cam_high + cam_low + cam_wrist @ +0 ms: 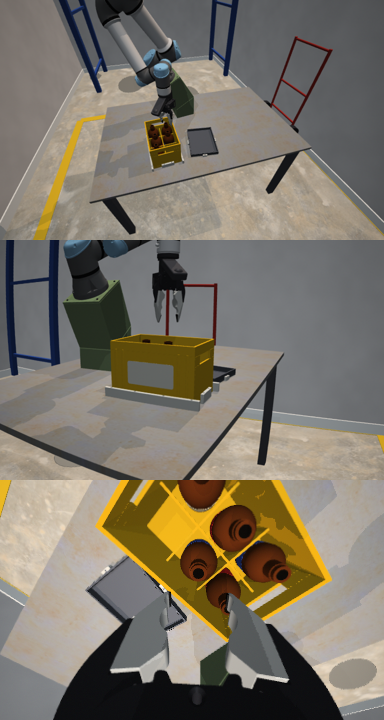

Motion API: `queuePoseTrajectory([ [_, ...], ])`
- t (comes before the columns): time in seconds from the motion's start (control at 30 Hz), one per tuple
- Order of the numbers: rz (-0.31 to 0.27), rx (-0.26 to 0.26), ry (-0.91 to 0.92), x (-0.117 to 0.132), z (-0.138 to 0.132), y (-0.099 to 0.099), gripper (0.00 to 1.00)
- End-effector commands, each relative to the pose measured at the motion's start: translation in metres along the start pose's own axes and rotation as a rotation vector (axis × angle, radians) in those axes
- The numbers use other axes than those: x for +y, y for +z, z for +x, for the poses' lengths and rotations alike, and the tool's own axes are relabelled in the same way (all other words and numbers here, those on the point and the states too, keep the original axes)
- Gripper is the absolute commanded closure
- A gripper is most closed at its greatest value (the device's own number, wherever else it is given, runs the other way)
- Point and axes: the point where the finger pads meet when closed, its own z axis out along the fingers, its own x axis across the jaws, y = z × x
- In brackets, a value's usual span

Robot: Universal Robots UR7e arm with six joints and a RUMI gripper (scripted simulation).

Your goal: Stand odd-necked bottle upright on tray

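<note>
The yellow crate (171, 157) (184, 375) (125, 536) holds five brown bottles: back left (153, 133) (262, 562), back right (166, 130) (220, 587), middle left (156, 142) (233, 529), middle right (168, 138) (198, 560) and front left (155, 146) (201, 495). The front right compartment is empty. I cannot tell which neck differs. My gripper (166, 122) (168, 320) (198, 593) is partly open and empty, above the crate's back right part. In the wrist view one finger partly hides the back right bottle's neck. The dark tray (201, 141) (231, 372) (122, 592) is empty.
The tray lies to the right of the crate in the top view, a small gap apart. White brackets (167, 163) (152, 400) stand around the crate's foot. The green robot base (182, 99) (93, 324) stands behind the crate. Yellow dividers split the crate.
</note>
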Motion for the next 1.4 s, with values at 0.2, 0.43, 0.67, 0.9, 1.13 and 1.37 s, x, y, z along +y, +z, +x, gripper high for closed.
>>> queuePoseTrajectory([
  [0.2, 0.001, -0.001, 0.000, 0.000, 0.000, 0.000, 0.62],
  [0.43, 0.001, -0.001, 0.000, 0.000, 0.000, 0.000, 0.62],
  [0.67, 0.001, -0.001, 0.000, 0.000, 0.000, 0.000, 0.62],
  [0.9, 0.001, -0.001, 0.000, 0.000, 0.000, 0.002, 0.62],
  [1.13, 0.001, -0.001, 0.000, 0.000, 0.000, 0.008, 0.62],
  [1.37, 0.001, -0.001, 0.000, 0.000, 0.000, 0.017, 0.62],
])
